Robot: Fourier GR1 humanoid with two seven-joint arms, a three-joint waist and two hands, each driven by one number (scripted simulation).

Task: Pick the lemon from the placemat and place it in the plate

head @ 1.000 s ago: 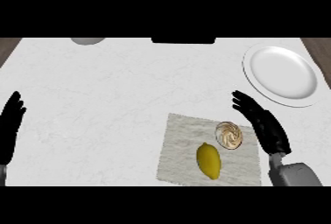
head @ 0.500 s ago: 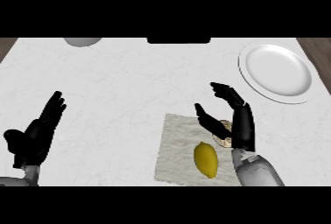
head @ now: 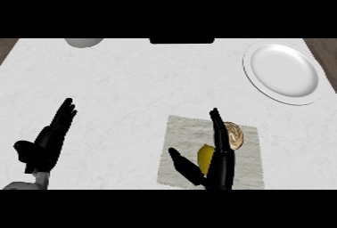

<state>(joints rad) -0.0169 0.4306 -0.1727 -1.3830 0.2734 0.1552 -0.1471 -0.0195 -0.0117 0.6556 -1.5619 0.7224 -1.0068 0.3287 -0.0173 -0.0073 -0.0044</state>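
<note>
A yellow lemon lies on the grey placemat near the counter's front, partly hidden by my right hand. That hand is open, fingers straight along the lemon's right side and the thumb low at its left. A round tan pastry sits on the mat just right of the fingers. The white plate stands at the far right, away from both hands. My left hand rests open at the lower left, fingers up.
A grey bowl shows at the counter's far left edge and a black object at the far middle. The white counter runs between the mat and the plate.
My right hand has moved left and toward the front, from over the pastry to beside the lemon, which it now partly covers. The left hand has shifted slightly.
</note>
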